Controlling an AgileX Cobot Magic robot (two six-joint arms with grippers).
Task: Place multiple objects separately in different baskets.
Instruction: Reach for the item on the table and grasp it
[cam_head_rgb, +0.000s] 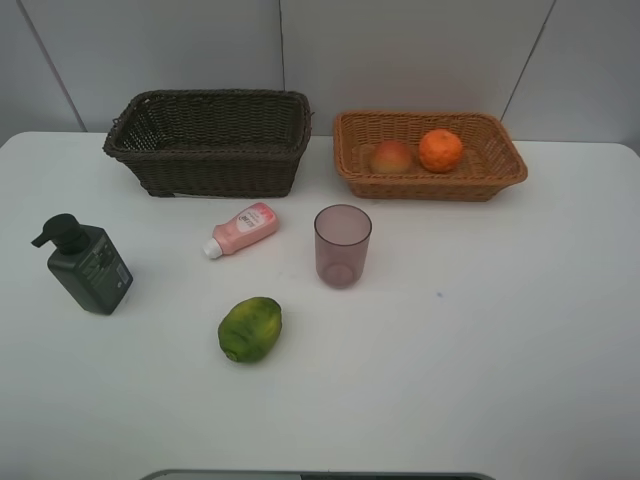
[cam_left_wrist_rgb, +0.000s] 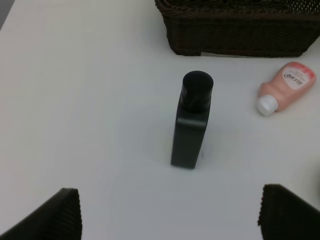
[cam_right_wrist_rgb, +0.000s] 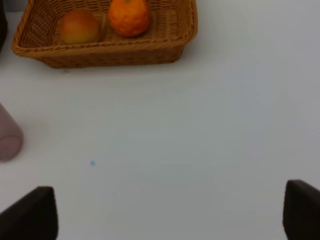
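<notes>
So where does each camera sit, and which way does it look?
High camera: up above, looking down on the table, dark basket and tan basket; no arm shows.
Left wrist: on the left arm, facing the pump bottle; open left claw tips show.
Right wrist: on the right arm, facing the tan basket; open right claw tips show.
Shared: high and left wrist views both show the pump bottle.

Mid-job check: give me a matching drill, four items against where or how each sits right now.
Items:
1 orange
2 pump bottle
3 pink tube
4 purple cup

Places:
A lying just in front of the dark basket
B inside the tan basket
C upright, mouth open upward
D standing, farthest left of all

Pairs: 1-B, 2-D, 3-A, 4-C
</notes>
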